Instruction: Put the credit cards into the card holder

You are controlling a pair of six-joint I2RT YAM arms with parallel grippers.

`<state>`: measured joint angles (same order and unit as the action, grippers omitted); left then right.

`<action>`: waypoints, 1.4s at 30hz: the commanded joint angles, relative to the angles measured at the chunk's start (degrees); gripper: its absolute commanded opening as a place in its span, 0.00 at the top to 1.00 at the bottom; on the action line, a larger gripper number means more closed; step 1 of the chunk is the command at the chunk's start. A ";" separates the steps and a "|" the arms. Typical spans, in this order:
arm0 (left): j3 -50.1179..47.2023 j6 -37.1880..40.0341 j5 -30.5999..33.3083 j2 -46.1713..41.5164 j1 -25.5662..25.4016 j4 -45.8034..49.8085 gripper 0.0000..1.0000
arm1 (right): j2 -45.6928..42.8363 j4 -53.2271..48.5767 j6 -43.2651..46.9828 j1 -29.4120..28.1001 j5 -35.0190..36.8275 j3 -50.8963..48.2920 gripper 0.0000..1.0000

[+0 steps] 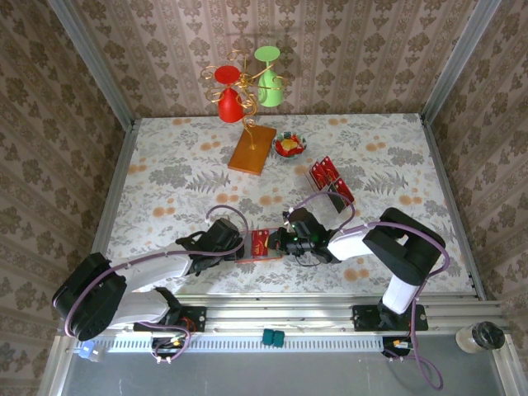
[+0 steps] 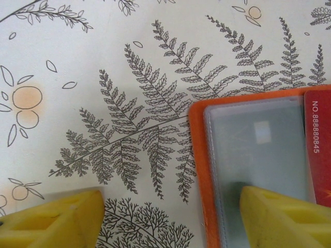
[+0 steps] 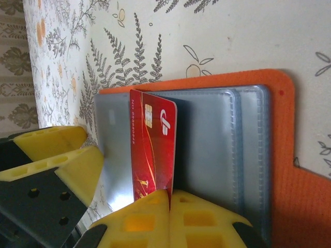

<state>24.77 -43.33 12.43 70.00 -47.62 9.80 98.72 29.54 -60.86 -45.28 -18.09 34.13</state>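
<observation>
A: Left gripper point(image 2: 170, 196) spread, why?
B: One finger point(image 2: 279, 217) pins the orange card holder point(image 2: 195, 155) flat, between both grippers; nothing grasped.
A: Right gripper point(image 3: 169, 199)?
B: Clenched on a red credit card point(image 3: 152, 139), lying nearly flat over the pocket point(image 3: 207, 144), presumably for sliding in.

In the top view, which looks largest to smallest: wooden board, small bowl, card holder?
Largest: flat orange-brown wooden board. The small round bowl looks smaller than the orange folding card holder. The holder is partly hidden, but still ranks second.
</observation>
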 commanded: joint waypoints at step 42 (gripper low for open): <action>-0.70 -0.62 -1.30 3.13 -0.29 0.57 0.34 | 1.91 -14.42 5.76 0.88 -4.28 6.43 1.00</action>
<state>24.91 -43.33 13.56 70.78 -47.62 9.78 98.87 19.03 -55.66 -44.49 -21.65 39.79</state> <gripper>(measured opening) 0.658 0.063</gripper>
